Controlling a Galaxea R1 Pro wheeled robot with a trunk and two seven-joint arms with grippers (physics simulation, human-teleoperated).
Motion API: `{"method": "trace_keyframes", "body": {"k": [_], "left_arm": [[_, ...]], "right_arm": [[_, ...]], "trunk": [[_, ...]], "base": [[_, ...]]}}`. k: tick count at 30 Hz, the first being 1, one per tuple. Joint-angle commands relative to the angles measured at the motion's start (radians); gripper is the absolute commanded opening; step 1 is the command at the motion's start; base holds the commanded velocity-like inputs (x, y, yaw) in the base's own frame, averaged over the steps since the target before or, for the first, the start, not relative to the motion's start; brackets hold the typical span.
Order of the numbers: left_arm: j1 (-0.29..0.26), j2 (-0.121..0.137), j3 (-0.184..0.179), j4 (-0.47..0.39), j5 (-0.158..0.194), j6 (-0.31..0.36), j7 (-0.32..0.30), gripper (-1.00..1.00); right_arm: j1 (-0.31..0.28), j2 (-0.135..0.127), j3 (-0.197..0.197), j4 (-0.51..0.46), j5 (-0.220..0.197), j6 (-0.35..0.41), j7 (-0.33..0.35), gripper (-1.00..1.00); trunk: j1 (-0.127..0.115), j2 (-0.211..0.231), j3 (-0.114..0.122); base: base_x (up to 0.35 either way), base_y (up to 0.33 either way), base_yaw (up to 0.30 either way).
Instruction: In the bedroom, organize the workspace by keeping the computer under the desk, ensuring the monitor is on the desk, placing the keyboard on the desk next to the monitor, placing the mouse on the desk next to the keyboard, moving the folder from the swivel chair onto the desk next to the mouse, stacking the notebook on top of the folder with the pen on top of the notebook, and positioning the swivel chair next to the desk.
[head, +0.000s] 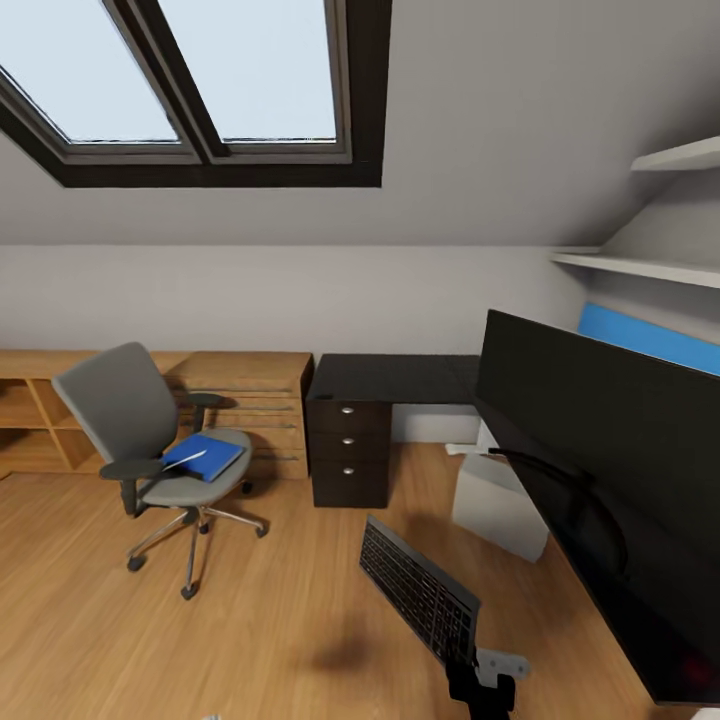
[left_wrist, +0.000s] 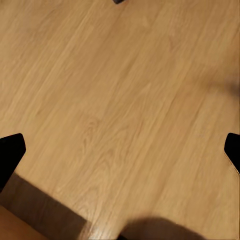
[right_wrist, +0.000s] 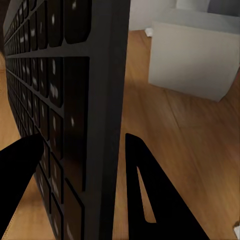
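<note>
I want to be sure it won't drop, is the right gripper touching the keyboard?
Touching. In the right wrist view the right gripper has a finger on each side of the keyboard, pressed against its near end.

Skylight, wooden cabinets, 2 shelves.

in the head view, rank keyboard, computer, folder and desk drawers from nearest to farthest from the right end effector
1. keyboard: held in the right end effector.
2. computer: on the floor, beyond the keyboard to the right.
3. desk drawers: straight back.
4. folder: far left, on the swivel chair seat.
</note>
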Motion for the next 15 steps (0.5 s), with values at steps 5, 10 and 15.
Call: {"method": "trace_keyframes", "body": {"k": [5, 10, 15], "left_arm": [[-0.001, 0.001, -0.005, -0.001, 0.009, -0.002, 0.007, 1.00], [-0.001, 0.001, -0.005, 0.000, 0.009, -0.002, 0.007, 1.00], [-0.001, 0.001, -0.005, 0.000, 0.008, -0.002, 0.007, 1.00]], "right_arm": [[-0.001, 0.000, 0.008, 0.000, -0.004, -0.003, -0.006, -1.00], [-0.001, 0.000, 0.008, 0.000, -0.004, -0.003, -0.005, -1.00], [-0.001, -0.001, 0.007, 0.000, -0.005, -0.003, -0.005, -1.00]], "trunk": [[-0.019, 0.035, 0.015], [-0.038, 0.070, 0.030], [-0.057, 0.105, 0.046]], "base": [[0.332, 0.014, 0.000], [0.334, 0.002, 0.000], [0.337, 0.000, 0.000]]}}
